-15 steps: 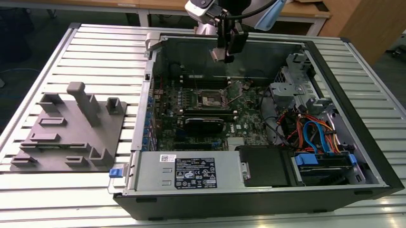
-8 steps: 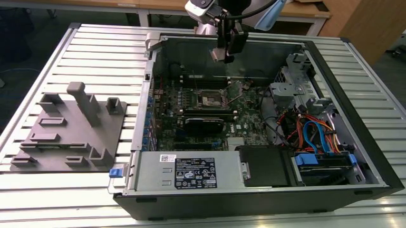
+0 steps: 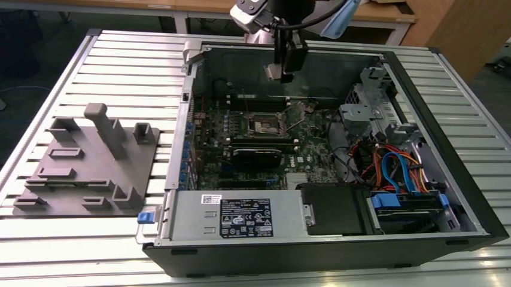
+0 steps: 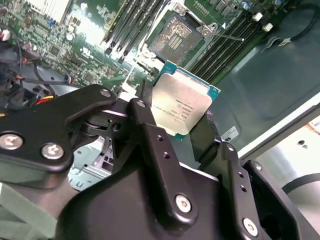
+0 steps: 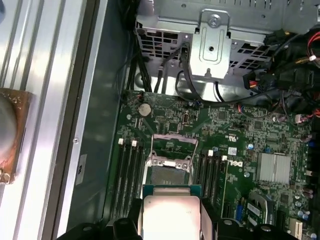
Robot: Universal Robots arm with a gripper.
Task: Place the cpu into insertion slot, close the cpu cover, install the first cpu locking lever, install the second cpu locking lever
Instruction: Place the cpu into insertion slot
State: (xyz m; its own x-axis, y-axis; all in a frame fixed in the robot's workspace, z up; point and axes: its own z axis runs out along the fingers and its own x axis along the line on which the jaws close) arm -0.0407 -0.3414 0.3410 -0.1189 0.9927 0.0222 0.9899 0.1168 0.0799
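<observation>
Centrally in the exterior view, an open computer case (image 3: 319,254) lies on its side on a slatted metal counter (image 3: 119,60), with its green board facing up. The arm's black gripper (image 3: 285,70) hangs at twelve o'clock, over the case's far wall and clear of the board. The insertion slot (image 3: 266,124) is a small square socket with a dark centre and a silvery rim. It sits near the middle of the board, toward six o'clock from the gripper.

In the second wrist view the gripper (image 4: 177,107) is part open around the cpu (image 4: 182,106), holding it. Two black fingers (image 4: 207,135) press on opposite edges of the flat square chip, and its silvery-grey metal top faces the camera. The chip is held in the air, apart from the insertion slot (image 4: 176,42), which lies uncovered on the board beyond it. Long black memory slots (image 4: 135,25) run along both sides of the slot.

In the first wrist view the cpu (image 5: 171,216) hangs above the board, near the insertion slot (image 5: 166,176). The cpu cover (image 5: 172,145), a thin metal frame, appears swung up off the slot, on the side toward the metal drive cage (image 5: 215,45).

Back in the exterior view, a grey power supply box (image 3: 239,216) fills the case at six o'clock from the slot. A grey moulded fixture (image 3: 88,161) rests on the counter at nine o'clock, outside the case. Blue and orange cables (image 3: 395,170) bunch at four o'clock.
</observation>
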